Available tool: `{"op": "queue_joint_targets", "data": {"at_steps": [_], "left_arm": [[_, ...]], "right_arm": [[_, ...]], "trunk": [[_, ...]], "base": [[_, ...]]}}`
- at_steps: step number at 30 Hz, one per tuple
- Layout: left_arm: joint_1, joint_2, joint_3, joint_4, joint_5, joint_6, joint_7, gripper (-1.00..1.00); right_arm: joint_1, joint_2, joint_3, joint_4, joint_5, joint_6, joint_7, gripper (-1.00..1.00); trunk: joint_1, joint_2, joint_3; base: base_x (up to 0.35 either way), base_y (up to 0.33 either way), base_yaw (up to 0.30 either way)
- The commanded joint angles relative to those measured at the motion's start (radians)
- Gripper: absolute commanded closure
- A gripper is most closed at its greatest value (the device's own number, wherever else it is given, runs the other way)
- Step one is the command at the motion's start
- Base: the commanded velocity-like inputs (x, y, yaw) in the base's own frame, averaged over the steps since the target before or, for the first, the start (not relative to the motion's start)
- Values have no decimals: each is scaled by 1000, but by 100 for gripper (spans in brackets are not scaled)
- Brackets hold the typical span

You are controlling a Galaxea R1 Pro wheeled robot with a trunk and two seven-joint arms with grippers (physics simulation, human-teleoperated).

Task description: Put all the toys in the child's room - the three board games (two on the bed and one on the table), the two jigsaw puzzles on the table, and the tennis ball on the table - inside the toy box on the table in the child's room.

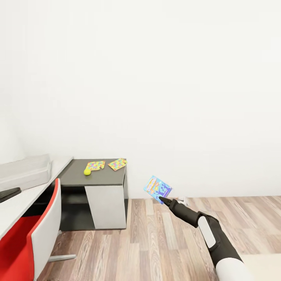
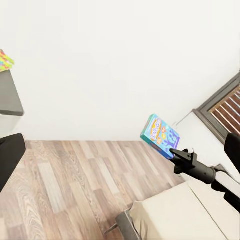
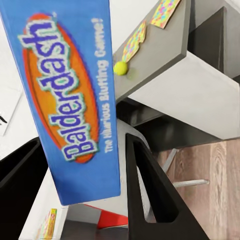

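Two jigsaw puzzles (image 1: 95, 165) (image 1: 117, 164) and a tennis ball (image 1: 87, 171) lie on the table's (image 1: 97, 178) dark corner section at far left, with the grey toy box (image 1: 25, 171) farther left and a red chair (image 1: 35, 238) nearer. The right gripper (image 1: 163, 200), arm stretched forward over the wood floor (image 1: 164, 242), is clamped on a blue Balderdash board game (image 1: 157, 188), held in the air right of the table. Whether the left gripper's fingers (image 2: 10, 155) are apart cannot be told.

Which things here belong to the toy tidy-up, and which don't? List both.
Job:
- Balderdash board game in the right gripper
- two jigsaw puzzles
- tennis ball
- toy box
- table

Not job:
- red chair
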Motion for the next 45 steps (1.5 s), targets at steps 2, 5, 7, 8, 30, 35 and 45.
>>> {"op": "queue_joint_targets", "data": {"at_steps": [2, 5, 7, 8, 30, 35, 45], "left_arm": [[-1, 0, 0, 0, -3, 11, -5, -100], [-1, 0, 0, 0, -3, 11, -5, -100], [-1, 0, 0, 0, -3, 11, -5, -100], [-1, 0, 0, 0, -3, 11, -5, -100], [0, -4, 3, 0, -1, 11, -5, -100], [0, -6, 3, 0, -1, 11, -5, -100], [0, -6, 3, 0, -2, 11, -5, -100]], "right_arm": [[-1, 1, -4, -1, -5, 8, 2, 100], [-1, 1, -4, -1, -5, 8, 3, 100], [-1, 1, -5, -1, -5, 8, 3, 100], [-1, 1, -5, -1, -5, 8, 3, 100], [-1, 0, -5, -1, -7, -25, 5, 100], [-1, 1, -5, -1, -7, -24, 1, 100], [-1, 1, -4, -1, -6, -25, 1, 100]], "trunk": [[-7, 12, 6], [-19, 33, 18], [-26, 47, 25], [-30, 54, 29], [-38, 68, 35], [-38, 68, 35], [-38, 68, 35]], "base": [[0, 0, 241], [0, 0, 241], [0, 0, 241], [0, 0, 225], [0, 0, 21], [98, 0, 0], [243, -1, 0]]}}
